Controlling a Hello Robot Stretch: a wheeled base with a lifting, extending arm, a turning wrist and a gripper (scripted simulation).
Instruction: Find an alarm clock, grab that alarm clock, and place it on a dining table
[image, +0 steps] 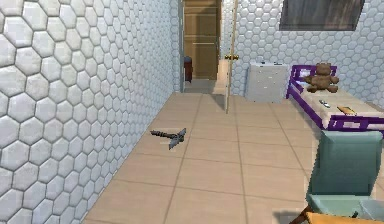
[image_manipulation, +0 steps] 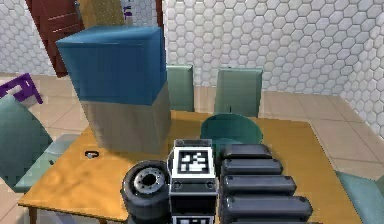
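Jaws: can't tell if released or clenched, nor if they grasp anything. Their dark round body (image_manipulation: 150, 190) sits low at the near edge of the surface (image_manipulation: 295, 138), w/ wood behind it & the fingertips not made out. Just right of it are a white marker square (image_manipulation: 195, 162) and the arm (image_manipulation: 262, 185), a row of dark ribbed blocks.

Arm side view gives the top of the surface. A big box (image_manipulation: 115, 85), blue upper part & pale wood lower part, stands at the far left corner. A teal bowl (image_manipulation: 232, 130) stands near the far edge, mid-way along. Teal chairs: two at the far edge (image_manipulation: 240, 90), one at the left edge (image_manipulation: 20, 135), one at the right (image_manipulation: 365, 195).

Forward view gives the rest of the room: tiled floor (image: 230, 160), hex-tile wall (image: 80, 90), doorway (image: 200, 40), white dresser (image: 265, 80) & a purple bed (image: 335, 108) w/ a teddy bear (image: 322, 75) on it. A dark tool-like obj. (image: 170, 135) lies on the floor. A corner of the surface shows at that view's bottom right, by a teal chair.

Task's thing: a small dark ring-like obj. (image_manipulation: 92, 154) lies near the surface's left edge, in front of the box, left of the jaws' body & apart from it. Too small to say if it's the alarm clock.

Containers: the bowl's inside shows plain teal; its near part is hidden behind the arm. The box is closed on the sides seen, so contents can't be told.
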